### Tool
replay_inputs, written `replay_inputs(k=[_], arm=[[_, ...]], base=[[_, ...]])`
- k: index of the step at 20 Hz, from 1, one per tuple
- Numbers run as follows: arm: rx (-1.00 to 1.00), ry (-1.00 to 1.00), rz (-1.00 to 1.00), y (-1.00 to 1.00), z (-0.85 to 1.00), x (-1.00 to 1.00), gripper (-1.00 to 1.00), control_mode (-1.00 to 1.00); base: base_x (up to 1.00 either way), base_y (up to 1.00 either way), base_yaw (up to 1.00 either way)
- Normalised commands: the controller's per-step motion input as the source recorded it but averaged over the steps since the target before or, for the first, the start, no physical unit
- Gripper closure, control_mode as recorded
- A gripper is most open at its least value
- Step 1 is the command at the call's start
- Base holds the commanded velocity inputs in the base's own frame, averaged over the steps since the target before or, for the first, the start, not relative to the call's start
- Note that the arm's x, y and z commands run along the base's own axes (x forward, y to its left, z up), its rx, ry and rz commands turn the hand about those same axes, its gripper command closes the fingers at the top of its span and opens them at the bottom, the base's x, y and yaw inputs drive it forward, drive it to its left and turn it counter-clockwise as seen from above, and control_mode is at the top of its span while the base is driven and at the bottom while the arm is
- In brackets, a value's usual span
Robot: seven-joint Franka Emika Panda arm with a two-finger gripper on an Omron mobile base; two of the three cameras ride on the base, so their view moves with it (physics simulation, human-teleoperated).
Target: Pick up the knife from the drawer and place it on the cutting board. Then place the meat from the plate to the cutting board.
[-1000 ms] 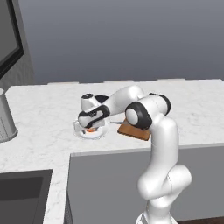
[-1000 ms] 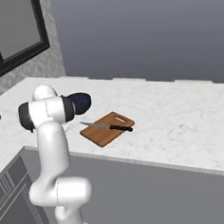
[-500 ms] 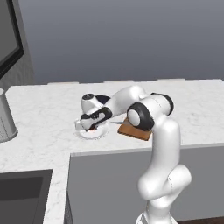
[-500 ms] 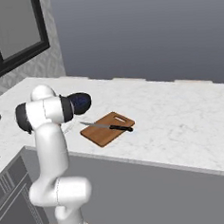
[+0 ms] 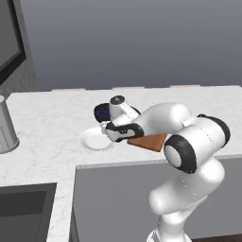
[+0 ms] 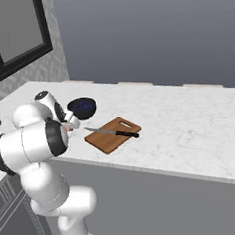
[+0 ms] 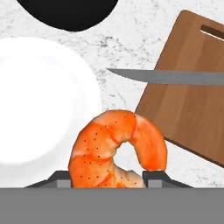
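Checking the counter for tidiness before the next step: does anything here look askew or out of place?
Only the knife stands out: it lies across the cutting board with its blade tip jutting past the board's edge over the counter. The meat sits between the gripper fingers, off the plate.

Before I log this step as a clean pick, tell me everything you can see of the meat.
The meat is a curled orange-red shrimp shape with paler bands and fine dark specks, bent into a ring with a gap in the middle. In the hand view it sits between the gripper's two dark fingertips, held up off the white plate, which is bare beneath it. It overlaps the plate's rim and the marble counter, and a corner of the cutting board where the knife lies. In the right base view it is a small orange speck by the hand.
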Motion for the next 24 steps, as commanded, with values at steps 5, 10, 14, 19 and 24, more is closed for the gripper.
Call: replay_inputs(k=[5, 10, 14, 19, 24], arm=[[0.00, 0.01, -0.39, -1.00, 0.12, -0.06, 1.00, -1.00], [0.06, 0.11, -0.29, -1.00, -0.05, 0.30, 1.00, -1.00], [0.01, 0.00, -0.04, -0.35, -0.14, 0.24, 1.00, -1.00], [0.00, 0.00, 0.00, -0.02, -0.64, 0.09, -1.00, -1.00], [0.00, 0.00, 0.00, -0.33, -0.38, 0.39, -1.00, -1.00]], base=[[0.00, 0.00, 0.00], [0.00, 0.00, 0.00], [0.00, 0.00, 0.00], [0.00, 0.00, 0.00], [0.00, 0.00, 0.00]])
